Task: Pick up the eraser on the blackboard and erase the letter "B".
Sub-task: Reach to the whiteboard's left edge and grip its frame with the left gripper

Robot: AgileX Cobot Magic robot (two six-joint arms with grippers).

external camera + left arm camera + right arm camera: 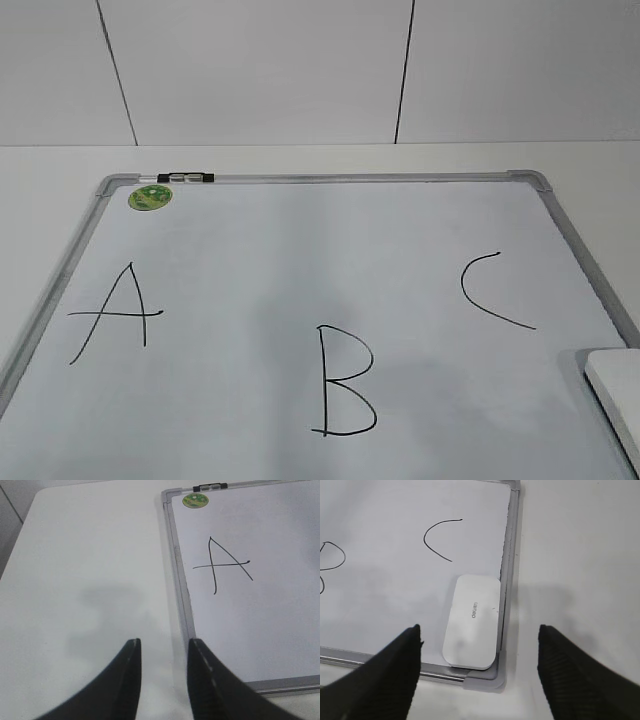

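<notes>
Eraser: smooth white rounded oblong, flat in blackboard's corner, against silver frame.
Letter "B": thin black marker, whole.
Right gripper: spread wide above eraser, empty.
Left gripper: narrowly parted, empty.

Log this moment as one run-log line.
phase: approach | eraser: untouched on blackboard corner | letter "B": intact | right gripper: open above eraser | left gripper: empty, off-board

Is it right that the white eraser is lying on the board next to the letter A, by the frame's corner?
Not quite. The eraser lies on the blackboard by the frame's corner, but the nearest letter is the C, not the A. The right wrist view shows it.
</notes>
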